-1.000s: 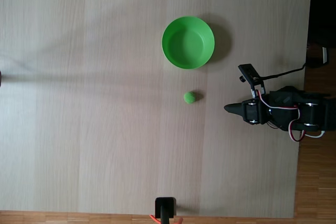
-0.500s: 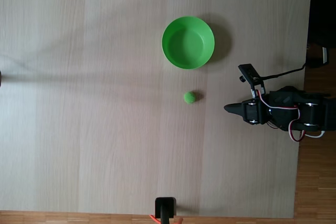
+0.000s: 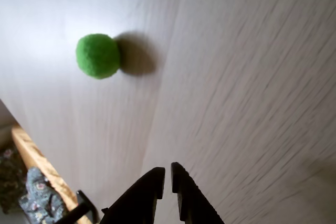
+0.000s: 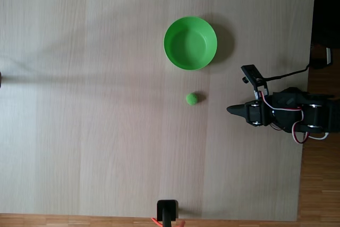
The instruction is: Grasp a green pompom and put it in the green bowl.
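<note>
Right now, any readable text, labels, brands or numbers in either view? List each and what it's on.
None readable.
The green pompom, the green bowl and the table are plain.
The arm and gripper show no legible marking at this size.

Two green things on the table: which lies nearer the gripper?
The green pompom, the tiny fuzzy ball, lies nearer the gripper; the green bowl sits farther off.

Claw (image 3: 167,174) closed, empty, arm folded back
</note>
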`<act>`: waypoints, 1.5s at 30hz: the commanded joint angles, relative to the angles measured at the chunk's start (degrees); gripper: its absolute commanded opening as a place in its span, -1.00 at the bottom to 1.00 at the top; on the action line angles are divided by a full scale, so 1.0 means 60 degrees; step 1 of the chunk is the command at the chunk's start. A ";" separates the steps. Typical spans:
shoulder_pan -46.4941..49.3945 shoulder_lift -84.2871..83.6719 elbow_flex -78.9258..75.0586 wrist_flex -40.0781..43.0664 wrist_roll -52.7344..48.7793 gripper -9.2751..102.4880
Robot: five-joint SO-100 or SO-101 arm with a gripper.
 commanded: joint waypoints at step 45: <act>0.1274 -1.3682 -1.0107 -0.0132 -0.0073 -0.48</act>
